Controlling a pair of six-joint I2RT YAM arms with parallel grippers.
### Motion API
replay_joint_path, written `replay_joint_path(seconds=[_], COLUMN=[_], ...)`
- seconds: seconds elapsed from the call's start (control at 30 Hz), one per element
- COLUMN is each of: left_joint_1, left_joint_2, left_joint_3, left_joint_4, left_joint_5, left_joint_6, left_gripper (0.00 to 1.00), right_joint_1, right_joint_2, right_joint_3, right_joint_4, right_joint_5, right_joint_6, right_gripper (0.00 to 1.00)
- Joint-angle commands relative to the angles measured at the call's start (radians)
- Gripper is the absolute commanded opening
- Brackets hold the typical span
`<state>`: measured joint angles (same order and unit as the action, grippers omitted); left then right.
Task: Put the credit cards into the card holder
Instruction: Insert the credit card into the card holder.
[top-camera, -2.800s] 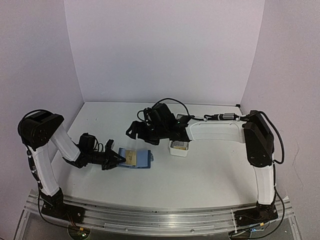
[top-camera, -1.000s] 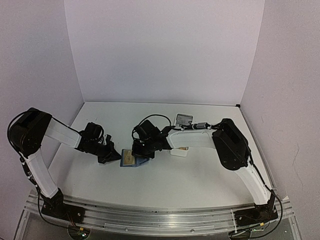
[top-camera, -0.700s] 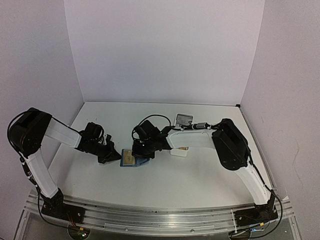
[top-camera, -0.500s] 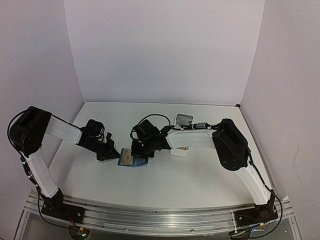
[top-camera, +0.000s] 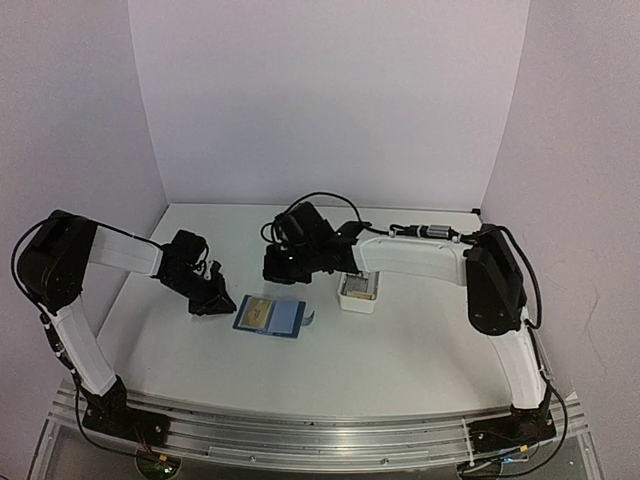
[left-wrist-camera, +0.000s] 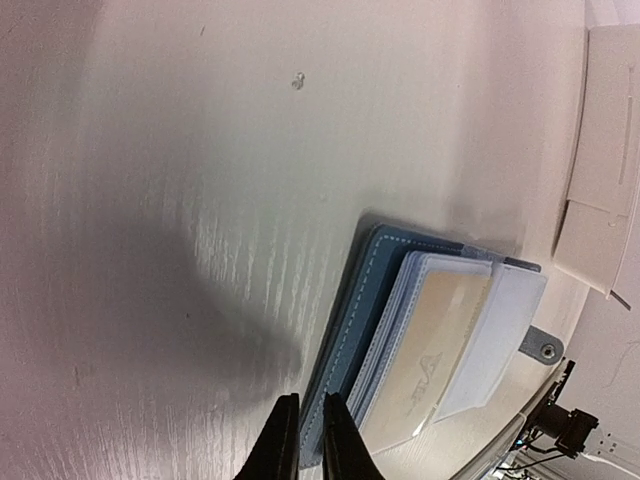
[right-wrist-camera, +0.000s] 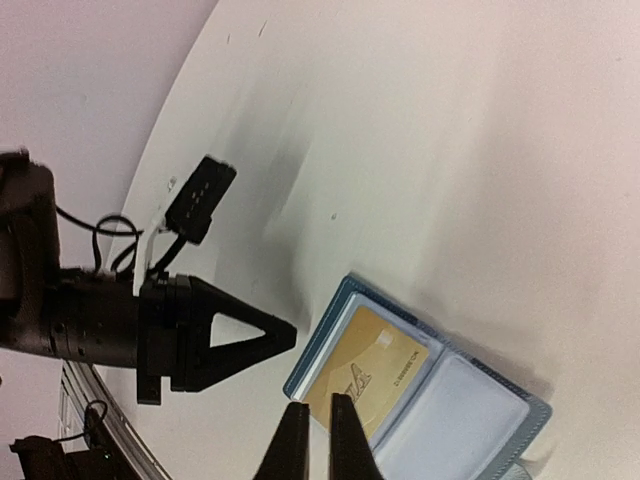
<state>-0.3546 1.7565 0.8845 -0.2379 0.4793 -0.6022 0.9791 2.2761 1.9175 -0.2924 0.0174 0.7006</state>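
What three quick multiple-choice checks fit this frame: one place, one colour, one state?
1. Where is the gold card relative to the holder? A beside it; B inside it; C under it.
2. What colour is the holder? A blue; B red; C black.
3. The holder is: A snapped shut; B lifted; C open, lying flat.
Key: 1 B, the card sits in the holder's sleeve; 2 A, its cover and edges show blue; 3 C, both halves lie spread.
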Motion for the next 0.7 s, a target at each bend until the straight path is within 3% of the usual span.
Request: replay_joint_path(seconds=[0.0,0.07,0.13,0.23,0.33,0.43,0.5,0.53,0.67], left_joint_1=[0.002,0.002,0.002,0.002,0.0,-0.007,-0.03,-0.053,-0.101], left_joint_2=[-0.08,-0.115,-0.15,-0.218,-0.282,-0.302,-0.312,-0.316,-0.265], left_joint_3=[0.058,0.075,0.075,0.044,-0.017,-0.04,-0.044,-0.04,0.033], left_joint_4=[-0.057,-0.039,0.006,0.136,0.339,0.423,0.458,0.461,0.347], left_joint_5=[0.001,0.008,0.03,0.105,0.226,0.29,0.358,0.42,0.552], left_joint_6=[0.014,0.038,0.065,0.108,0.171,0.239,0.367,0.555,0.86], left_gripper=[0.11,0.2,0.38,0.55,0.95,0.99,0.99,0.95,0.82], right_joint_1=[-0.061,-0.1,-0.139,-0.17,-0.188,-0.189,-0.188,-0.195,-0.294], right_joint_2=[-0.132,-0.201,-0.255,-0.34,-0.453,-0.52,-0.595,-0.671,-0.756], right_joint_3=[-0.03,-0.075,-0.128,-0.188,-0.28,-0.364,-0.48,-0.58,-0.682], right_joint_4=[0.006,0.004,0.003,-0.003,-0.01,-0.018,-0.025,-0.027,-0.032], right_joint_5=[0.061,0.063,0.037,0.011,0.021,0.003,-0.002,0.001,-0.121], right_joint_6=[-0.06,-0.094,-0.183,-0.337,-0.581,-0.747,-0.887,-0.995,-1.06], right_gripper=[0.1,0.29,0.52,0.7,0.89,0.94,0.93,0.92,0.8])
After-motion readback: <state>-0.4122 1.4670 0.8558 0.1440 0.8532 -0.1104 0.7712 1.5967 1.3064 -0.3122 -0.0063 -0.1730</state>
